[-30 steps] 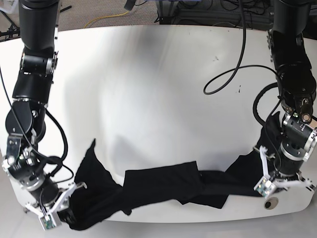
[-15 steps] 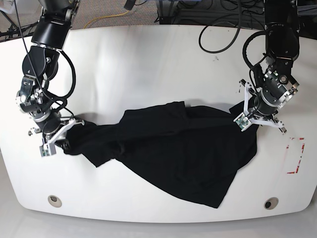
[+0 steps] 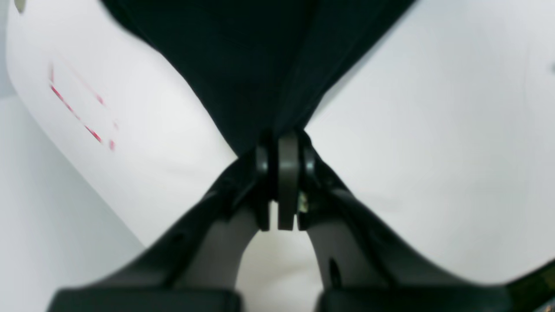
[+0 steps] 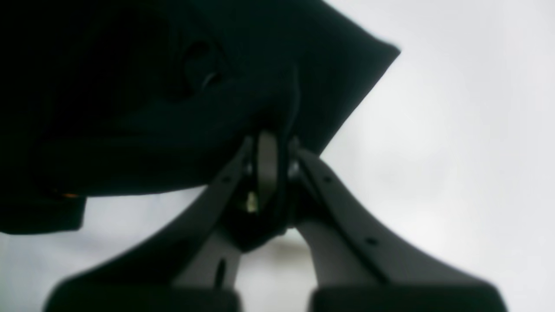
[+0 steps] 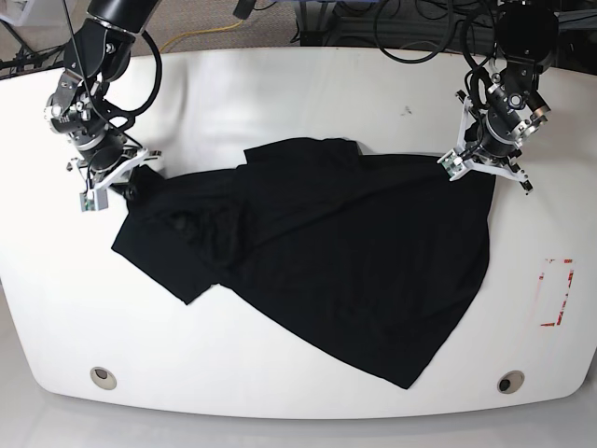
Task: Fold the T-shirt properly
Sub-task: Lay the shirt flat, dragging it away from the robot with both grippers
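Observation:
The black T-shirt [image 5: 345,252] lies spread but rumpled over the middle of the white table [image 5: 280,93], one corner reaching toward the front edge. My left gripper [image 5: 476,168] is at the base view's right, shut on the T-shirt's upper right edge. In the left wrist view its fingers [image 3: 288,164] pinch a tapering point of the T-shirt [image 3: 243,65]. My right gripper [image 5: 126,182] is at the base view's left, shut on the cloth's left end. The right wrist view shows the right gripper [image 4: 271,151] clamped on bunched T-shirt [image 4: 173,95] fabric.
A red dashed rectangle [image 5: 558,291] is marked on the table near its right edge, also visible as red marks [image 3: 82,112] in the left wrist view. Two round holes [image 5: 104,377] sit near the front corners. Cables lie beyond the table's far edge.
Both grippers have dragged the T-shirt from the front edge toward the table's far side. The cloth has spread from a narrow bunched strip into a wide sheet.

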Robot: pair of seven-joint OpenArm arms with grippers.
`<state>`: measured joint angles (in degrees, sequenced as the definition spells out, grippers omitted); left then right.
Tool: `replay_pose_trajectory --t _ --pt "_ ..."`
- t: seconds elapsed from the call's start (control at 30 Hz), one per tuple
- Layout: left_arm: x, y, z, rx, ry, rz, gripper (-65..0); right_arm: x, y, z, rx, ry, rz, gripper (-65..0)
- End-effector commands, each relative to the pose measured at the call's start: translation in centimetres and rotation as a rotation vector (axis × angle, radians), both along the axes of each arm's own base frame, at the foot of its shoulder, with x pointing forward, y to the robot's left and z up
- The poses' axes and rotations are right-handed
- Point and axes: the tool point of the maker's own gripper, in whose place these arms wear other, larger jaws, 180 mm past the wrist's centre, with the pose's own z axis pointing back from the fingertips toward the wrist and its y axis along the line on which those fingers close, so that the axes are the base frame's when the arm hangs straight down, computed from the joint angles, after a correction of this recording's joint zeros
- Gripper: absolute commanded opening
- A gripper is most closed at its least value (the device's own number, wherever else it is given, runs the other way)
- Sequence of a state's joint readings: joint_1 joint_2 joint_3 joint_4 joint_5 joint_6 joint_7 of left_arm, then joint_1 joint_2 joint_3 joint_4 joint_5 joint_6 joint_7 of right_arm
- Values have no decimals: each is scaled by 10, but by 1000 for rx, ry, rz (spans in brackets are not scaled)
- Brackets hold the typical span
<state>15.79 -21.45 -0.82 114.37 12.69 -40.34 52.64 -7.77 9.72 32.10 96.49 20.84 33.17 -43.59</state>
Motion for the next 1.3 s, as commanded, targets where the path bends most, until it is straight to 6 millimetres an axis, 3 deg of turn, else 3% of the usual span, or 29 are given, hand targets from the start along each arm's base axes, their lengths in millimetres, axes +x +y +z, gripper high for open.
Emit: replay_pose_trajectory --t 0.0,0.13,0.4,0.47,0.57,0.67,0.73,0.83,1.0,1.13,1.27 --pt "-4 7 2 33 -5 3 -650 -2 2 11 0 -48 13 -650" --pt "-20 8 -8 36 38 3 -650 -19 11 -1 20 -24 40 -650" --pt "-32 7 -16 33 72 2 -650 -47 3 -18 22 38 18 -636" --pt "-32 6 -16 32 73 0 -650 -50 3 -19 21 45 19 -569" --pt "-32 5 -16 29 72 -1 -650 -53 9 -20 32 43 17 -390" --pt "-30 5 -15 29 68 -1 -650 -52 12 -5 21 1 3 -228" --pt "-30 5 -15 27 68 -1 -650 -55 19 2 13 -7 7 -184" --pt "-30 5 -15 28 67 1 -650 -55 28 17 -19 -14 28 -178" --pt "-29 1 -15 2 59 23 -650 -44 67 14 31 -2 111 -178" --pt "-28 9 -12 -10 41 78 -650 -32 114 6 109 5 212 -178" --pt "-27 12 -11 -22 31 112 -650 -22 135 -9 168 37 255 -178"
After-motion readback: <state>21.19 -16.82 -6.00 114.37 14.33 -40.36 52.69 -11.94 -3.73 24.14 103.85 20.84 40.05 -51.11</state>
